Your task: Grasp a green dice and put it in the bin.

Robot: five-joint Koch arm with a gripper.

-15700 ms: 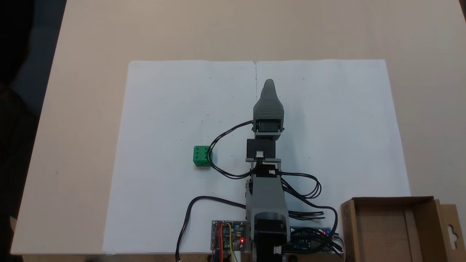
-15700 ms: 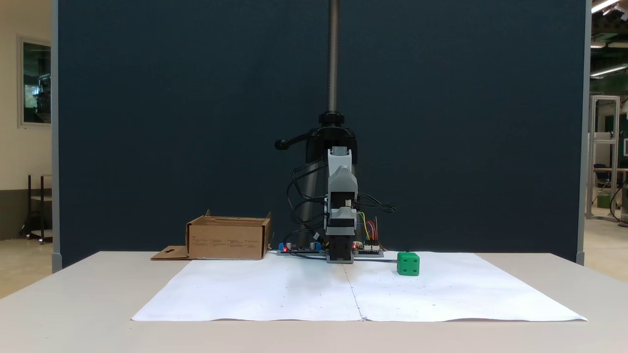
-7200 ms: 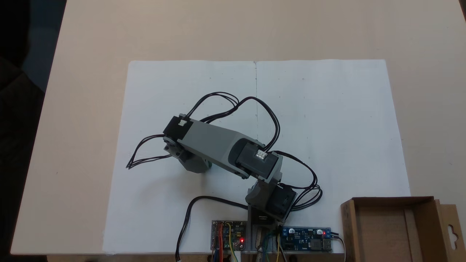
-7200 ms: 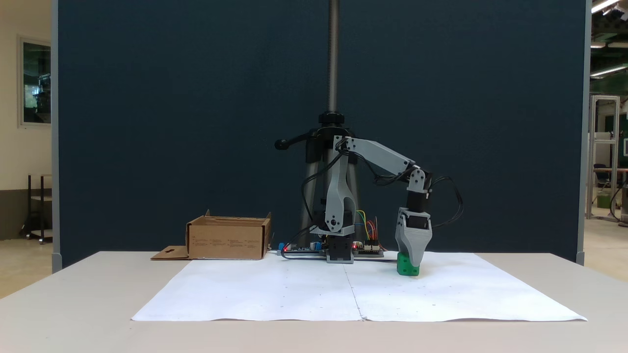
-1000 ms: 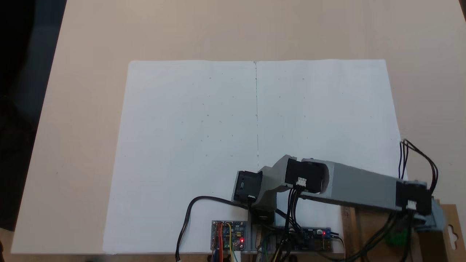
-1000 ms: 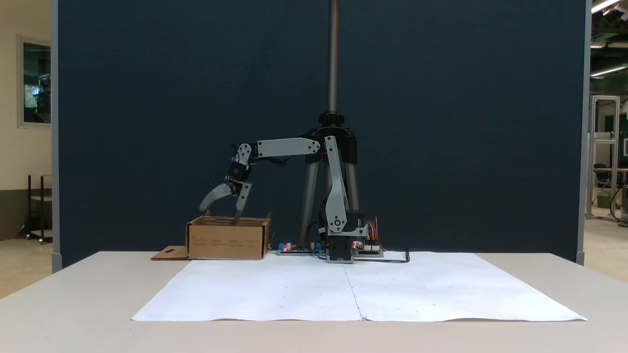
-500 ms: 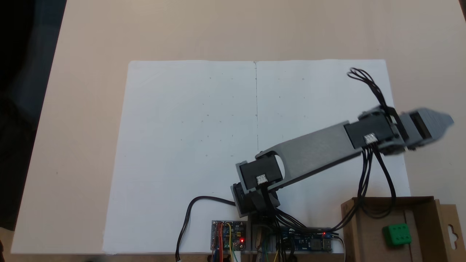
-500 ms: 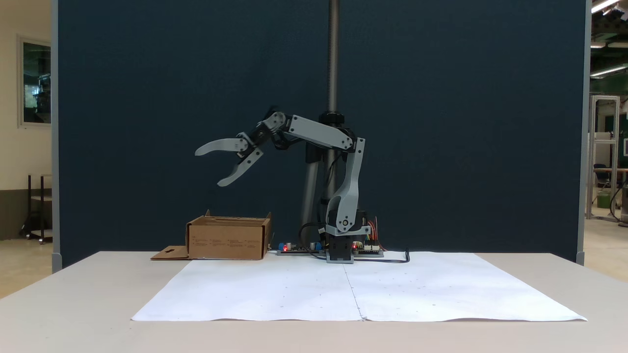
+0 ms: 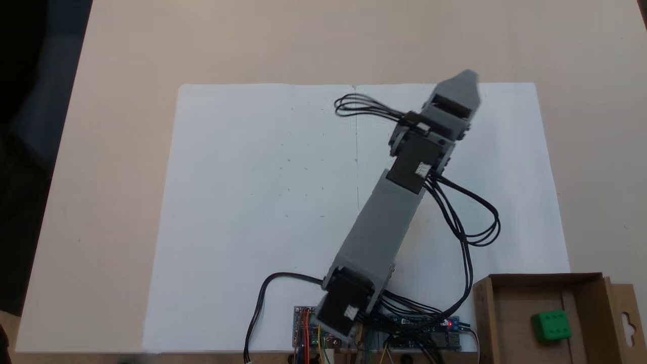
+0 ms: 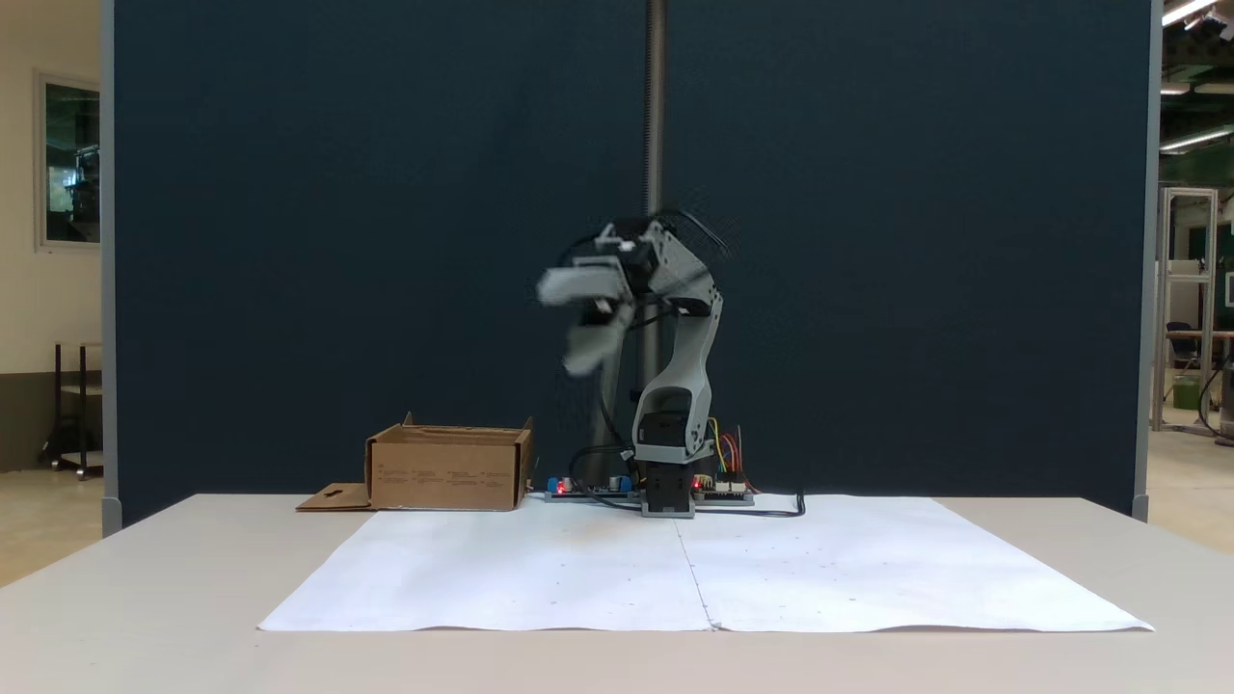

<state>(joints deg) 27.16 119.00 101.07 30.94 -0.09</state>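
Green dice (image 9: 551, 325) seen resting in bin (image 9: 510, 323); judged light, rigid, best gripped across opposite flat faces. Claw (image 10: 567, 323) blurred, spread apart, nothing held.

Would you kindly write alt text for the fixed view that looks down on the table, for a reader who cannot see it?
A green dice lies inside a brown cardboard bin at the lower right corner. The grey robot arm stretches diagonally up over the white paper sheet, its gripper empty near the sheet's top edge.

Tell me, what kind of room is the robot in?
Probably a lab or workshop. A dark partition panel stands behind the table, bare circuit boards sit by the arm's base, and metal frames stand in a hall beyond.
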